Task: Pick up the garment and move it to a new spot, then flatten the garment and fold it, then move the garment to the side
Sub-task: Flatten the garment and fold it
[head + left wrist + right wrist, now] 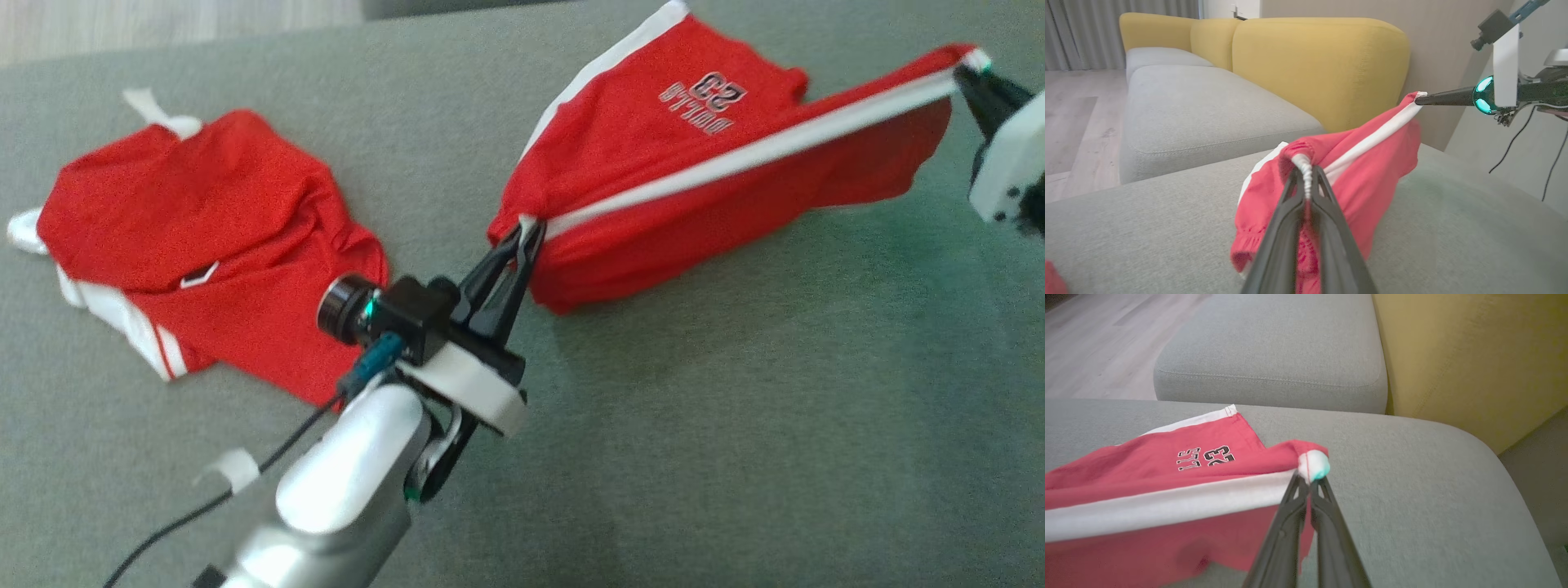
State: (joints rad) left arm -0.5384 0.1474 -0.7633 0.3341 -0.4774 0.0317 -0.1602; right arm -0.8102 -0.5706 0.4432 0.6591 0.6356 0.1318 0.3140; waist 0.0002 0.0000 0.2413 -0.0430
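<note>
Red shorts point(702, 155) with white side stripes and a "23" print hang stretched above the grey cushion, their far part still resting on it. My left gripper point(526, 231) is shut on the near waistband corner, seen pinched between the fingertips in the left wrist view point(1306, 173). My right gripper point(967, 73) is shut on the other end of the white stripe, at the far right. In the right wrist view the shorts point(1167, 477) stretch off to the left from my right gripper point(1309, 477). The left wrist view also shows the right gripper point(1423, 98) holding that corner.
A second red garment point(212, 237) with white trim lies crumpled at the left of the grey cushion point(735, 425). A yellow sofa backrest point(1323, 65) and another grey seat point(1208, 110) stand beyond. Wooden floor point(1106, 339) lies past the cushion's edge.
</note>
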